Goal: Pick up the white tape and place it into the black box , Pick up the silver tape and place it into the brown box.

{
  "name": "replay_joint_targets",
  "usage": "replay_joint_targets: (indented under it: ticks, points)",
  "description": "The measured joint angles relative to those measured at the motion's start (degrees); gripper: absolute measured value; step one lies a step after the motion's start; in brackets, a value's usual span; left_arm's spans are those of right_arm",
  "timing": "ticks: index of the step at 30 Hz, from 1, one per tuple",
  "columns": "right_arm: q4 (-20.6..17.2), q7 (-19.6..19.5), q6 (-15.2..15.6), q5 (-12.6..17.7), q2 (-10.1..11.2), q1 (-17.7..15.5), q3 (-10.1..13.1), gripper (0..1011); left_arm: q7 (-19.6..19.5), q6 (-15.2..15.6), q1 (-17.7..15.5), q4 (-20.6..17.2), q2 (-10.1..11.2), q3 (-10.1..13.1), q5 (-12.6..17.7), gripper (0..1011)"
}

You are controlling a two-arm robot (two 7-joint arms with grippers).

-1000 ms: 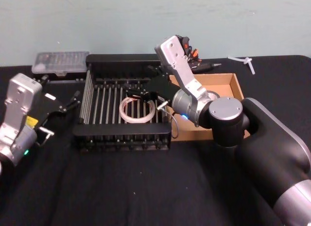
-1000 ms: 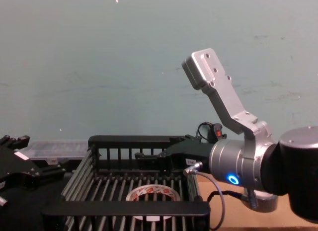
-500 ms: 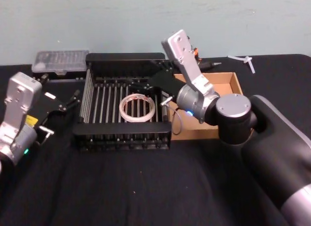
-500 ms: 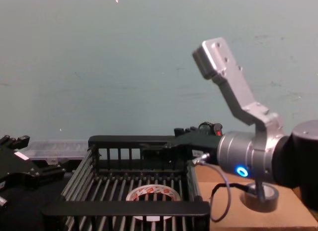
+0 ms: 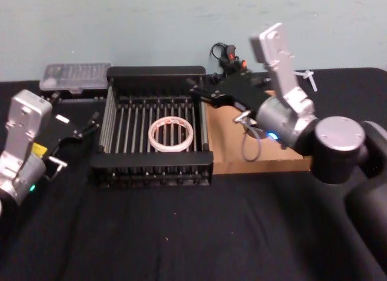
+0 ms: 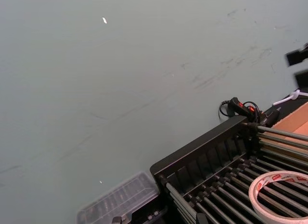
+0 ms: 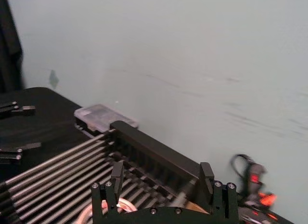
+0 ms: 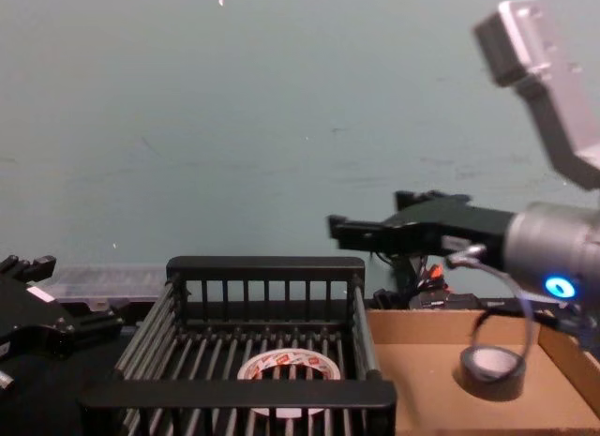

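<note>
The white tape lies flat on the slatted floor of the black box. Just right of the crate sits the brown box, and the silver tape stands on its floor. My right gripper hovers open and empty above the crate's far right corner, well clear of both tapes. My left gripper hovers above the table left of the crate.
A clear plastic case lies behind the crate's left corner. A black and red tool and a white plastic piece sit at the table's back. Black cloth covers the table.
My right arm has risen out of the black box and swung back to the right, over the brown box. The white tape stays on the crate floor. The left arm has not moved.
</note>
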Motion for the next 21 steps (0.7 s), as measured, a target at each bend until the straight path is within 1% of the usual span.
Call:
replay_joint_targets:
  ticks: [1, 2, 5, 7, 11, 12, 13, 14, 17, 21]
  points:
    - [0.0, 0.0, 0.0, 0.0, 0.0, 0.0, 0.0, 1002, 0.0, 0.0, 0.0, 0.0, 0.0, 0.0, 0.0, 1001]
    - [-1.4, -0.3, 0.0, 0.4, 0.9, -1.1, 0.9, 1002, 0.0, 0.0, 0.0, 0.0, 0.0, 0.0, 0.0, 1001]
    - [-2.9, -1.0, -0.1, 0.7, 2.0, -2.5, 2.0, 1002, 0.0, 0.0, 0.0, 0.0, 0.0, 0.0, 0.0, 1001]
    - [-4.8, -1.9, -0.6, 1.1, 3.4, -4.6, 3.7, 1002, 0.0, 0.0, 0.0, 0.0, 0.0, 0.0, 0.0, 1001]
    - [-6.0, -2.8, -0.8, 1.4, 4.5, -6.4, 5.3, 1003, 0.0, 0.0, 0.0, 0.0, 0.0, 0.0, 0.0, 1001]
    - [-6.5, -3.2, -0.9, 1.6, 5.0, -7.3, 6.1, 1002, 0.0, 0.0, 0.0, 0.0, 0.0, 0.0, 0.0, 1001]
    - [-6.7, -3.6, -0.9, 1.6, 5.4, -8.1, 6.8, 1002, 0.0, 0.0, 0.0, 0.0, 0.0, 0.0, 0.0, 1001]
    - [-6.7, -3.6, -0.9, 1.6, 5.4, -8.1, 6.8, 1002, 0.0, 0.0, 0.0, 0.0, 0.0, 0.0, 0.0, 1001]
    - [-6.7, -4.6, -1.0, 1.6, 6.3, -9.8, 8.4, 1003, 0.0, 0.0, 0.0, 0.0, 0.0, 0.0, 0.0, 1001]
    - [-6.4, -5.2, -0.7, 1.3, 6.7, -11.2, 9.6, 1002, 0.0, 0.0, 0.0, 0.0, 0.0, 0.0, 0.0, 1001]
